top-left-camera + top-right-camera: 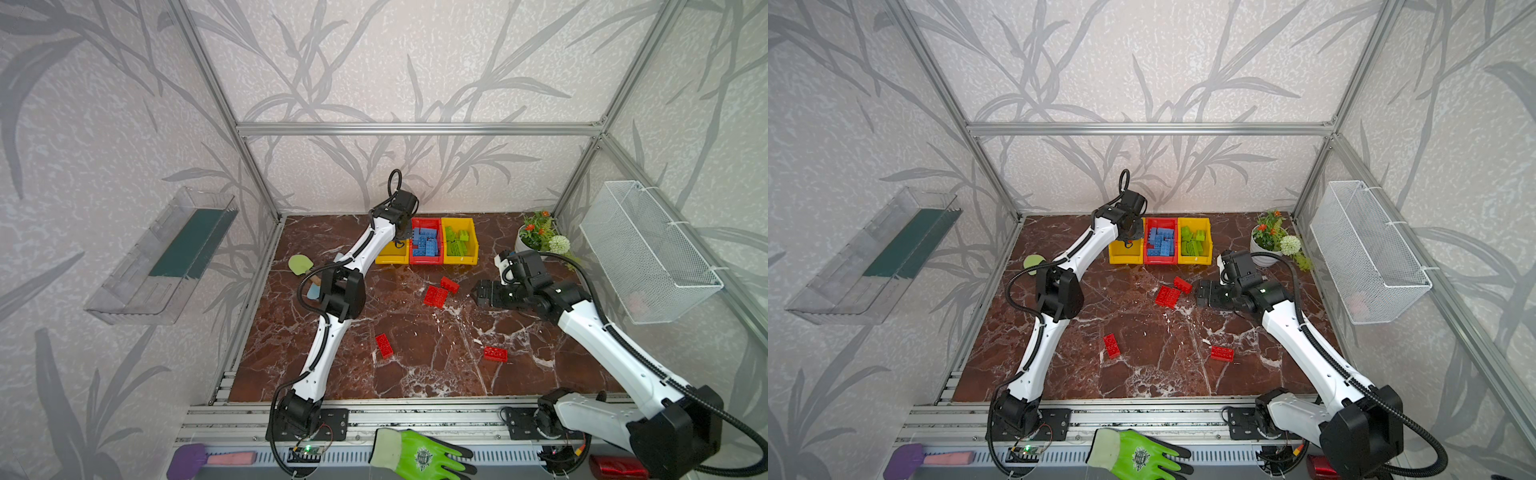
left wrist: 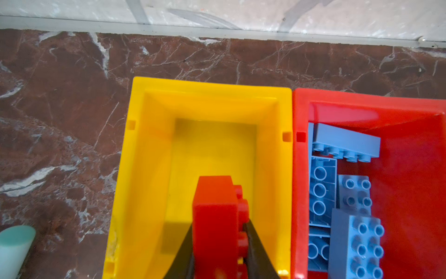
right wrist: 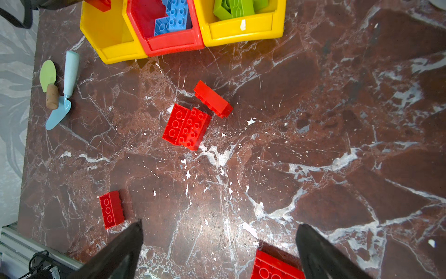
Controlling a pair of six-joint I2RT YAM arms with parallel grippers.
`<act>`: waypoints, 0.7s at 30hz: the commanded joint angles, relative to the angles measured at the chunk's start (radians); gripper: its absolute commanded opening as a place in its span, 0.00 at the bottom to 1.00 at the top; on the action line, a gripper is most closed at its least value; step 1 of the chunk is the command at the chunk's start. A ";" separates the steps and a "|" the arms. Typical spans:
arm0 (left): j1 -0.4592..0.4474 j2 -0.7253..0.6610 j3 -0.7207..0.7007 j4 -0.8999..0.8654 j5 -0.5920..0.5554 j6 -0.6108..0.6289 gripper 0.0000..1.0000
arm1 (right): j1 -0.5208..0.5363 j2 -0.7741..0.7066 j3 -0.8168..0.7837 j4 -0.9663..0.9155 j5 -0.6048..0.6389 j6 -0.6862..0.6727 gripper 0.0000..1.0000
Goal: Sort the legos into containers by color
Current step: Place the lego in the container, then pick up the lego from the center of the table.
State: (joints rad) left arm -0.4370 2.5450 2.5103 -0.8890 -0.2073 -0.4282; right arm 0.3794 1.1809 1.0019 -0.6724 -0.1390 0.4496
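Left gripper [image 2: 219,241]: pinching one red lego [image 2: 212,198] above a yellow bin [image 2: 149,145]; finger bases cut off at frame edge. Blue legos [image 2: 354,241] in adjoining red bin [image 2: 410,157]. Right gripper [image 3: 219,224]: spread above worktop [image 3: 313,145]; loose red lego [image 3: 272,268] beneath it cropped. Green legos [image 1: 457,245], second yellow bin [image 1: 459,260]: outside left wrist view. Both top views: wrist largely hides left grip.

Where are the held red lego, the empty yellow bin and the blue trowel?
held red lego [image 2: 214,217], left wrist view, smooth side face
empty yellow bin [image 2: 212,88], left wrist view, rim
blue trowel [image 3: 71,72], right wrist view, handle
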 commanded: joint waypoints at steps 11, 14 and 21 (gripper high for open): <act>0.015 -0.041 0.034 -0.022 0.073 0.024 0.68 | -0.007 0.030 0.045 0.013 0.006 -0.023 0.99; 0.014 -0.106 -0.019 -0.028 0.085 0.004 0.68 | -0.007 0.000 0.023 0.021 0.002 -0.020 0.99; -0.010 -0.438 -0.502 0.114 0.090 -0.101 0.66 | -0.002 -0.091 -0.081 0.044 -0.026 0.004 0.99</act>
State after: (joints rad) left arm -0.4301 2.2570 2.1468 -0.8322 -0.1207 -0.4702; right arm 0.3779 1.1248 0.9619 -0.6365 -0.1436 0.4419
